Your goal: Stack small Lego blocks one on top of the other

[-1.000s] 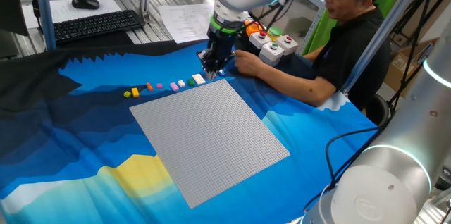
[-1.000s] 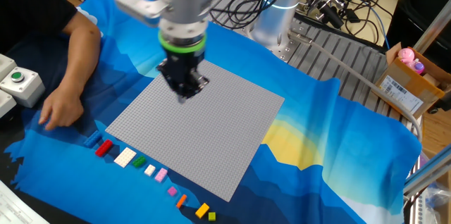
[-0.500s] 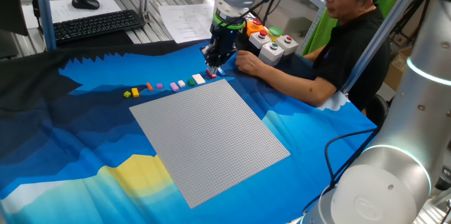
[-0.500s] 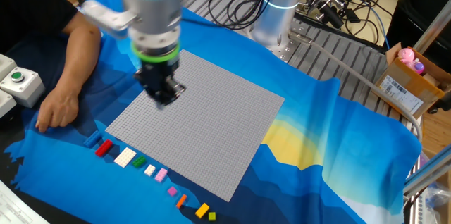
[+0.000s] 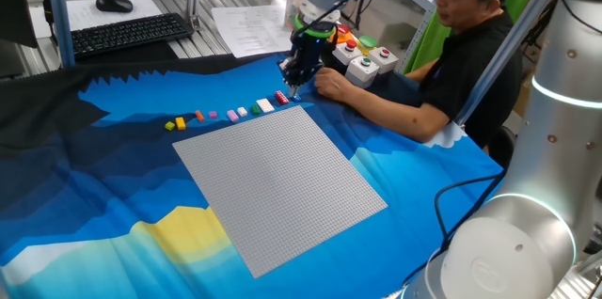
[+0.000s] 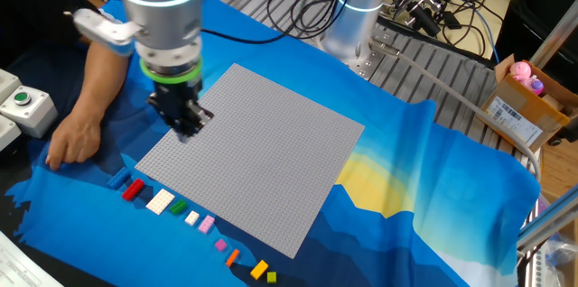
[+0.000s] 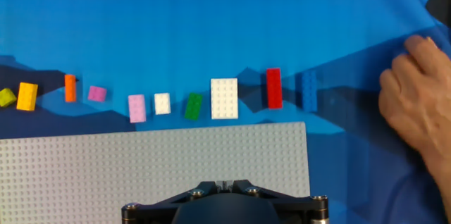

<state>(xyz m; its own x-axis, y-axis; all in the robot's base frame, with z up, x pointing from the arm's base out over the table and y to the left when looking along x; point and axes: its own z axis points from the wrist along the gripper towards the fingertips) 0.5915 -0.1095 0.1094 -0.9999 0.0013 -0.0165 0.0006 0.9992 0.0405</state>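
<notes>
Along the edge of the grey baseplate (image 7: 155, 160) lies a row of small bricks on the blue cloth (image 7: 211, 20), each one apart from the next. Seen from the hand view, from left to right they are: a lime brick (image 7: 7, 97), a yellow brick (image 7: 27, 96), an orange brick (image 7: 70, 87), a pink brick (image 7: 97, 94), a longer pink brick (image 7: 137, 108), a small white brick (image 7: 162, 103), a green brick (image 7: 193, 106), a big white brick (image 7: 224, 98), a red brick (image 7: 273, 87) and a blue brick (image 7: 309, 90). None of them is stacked on another; all lie flat on the cloth, just beside the baseplate but not on it. The gripper (image 6: 187, 127) hangs above the corner part of the baseplate that is near the red and blue bricks, and it points down. It carries no brick that I can see. Its fingers are pressed together. A man (image 5: 451, 45) in a black shirt sits at the table, and his hand (image 7: 416, 101) rests on the cloth near the blue brick, not touching it. Beside his arm stand button boxes (image 5: 362, 59), and a keyboard (image 5: 127, 34) lies farther back.
</notes>
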